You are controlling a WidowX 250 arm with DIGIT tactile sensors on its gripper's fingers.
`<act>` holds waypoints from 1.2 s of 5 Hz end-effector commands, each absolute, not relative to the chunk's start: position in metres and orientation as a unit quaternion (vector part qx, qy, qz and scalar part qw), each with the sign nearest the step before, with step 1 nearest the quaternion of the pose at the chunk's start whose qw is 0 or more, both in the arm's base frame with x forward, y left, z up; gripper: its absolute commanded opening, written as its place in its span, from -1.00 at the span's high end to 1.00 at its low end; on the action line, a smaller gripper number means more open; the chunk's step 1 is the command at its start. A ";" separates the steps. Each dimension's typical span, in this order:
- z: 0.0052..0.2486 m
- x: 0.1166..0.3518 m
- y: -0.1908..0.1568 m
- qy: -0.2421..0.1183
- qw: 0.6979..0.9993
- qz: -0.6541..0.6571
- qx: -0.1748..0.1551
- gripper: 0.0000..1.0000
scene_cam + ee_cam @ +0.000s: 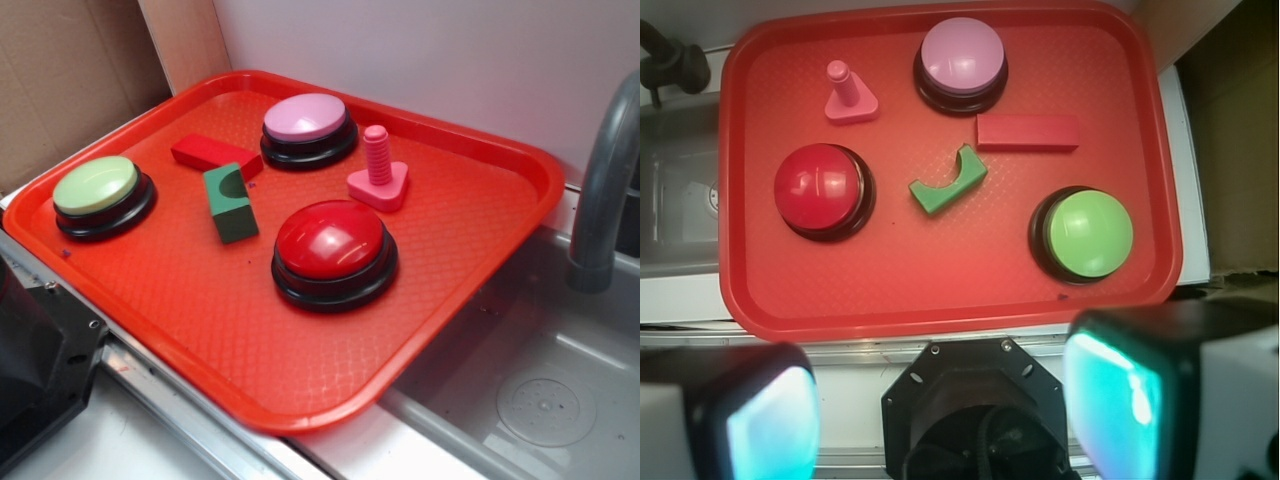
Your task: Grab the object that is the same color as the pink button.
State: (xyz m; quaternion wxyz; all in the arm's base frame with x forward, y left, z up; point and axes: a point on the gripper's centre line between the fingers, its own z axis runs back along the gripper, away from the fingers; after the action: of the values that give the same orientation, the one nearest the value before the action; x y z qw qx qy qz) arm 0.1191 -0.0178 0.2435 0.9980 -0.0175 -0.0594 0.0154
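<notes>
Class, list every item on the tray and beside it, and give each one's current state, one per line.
Pink bolt: upright, ungrasped.
Pink button: unpressed.
Red button: unpressed.
Green button: unpressed.
Red block: lying flat.
Green block: notch facing sideways.
End effector: open, above the tray's near edge.

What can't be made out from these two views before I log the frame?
- Hand: in the wrist view only its blurred fingers show, cut off by the bottom edge; the exterior view leaves it out entirely.
- Pink bolt: its threads are too small to see in the wrist view.
- Faucet: cut off by the right edge in the exterior view.
- Pink button: its far side is hidden behind its own dome in the exterior view.
</notes>
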 end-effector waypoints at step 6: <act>0.118 0.299 -0.084 -0.109 0.991 -0.065 -0.046 -1.00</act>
State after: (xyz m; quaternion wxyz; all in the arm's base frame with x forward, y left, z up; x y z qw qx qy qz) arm 0.2946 -0.0777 0.1065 0.9933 -0.0412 -0.0896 -0.0607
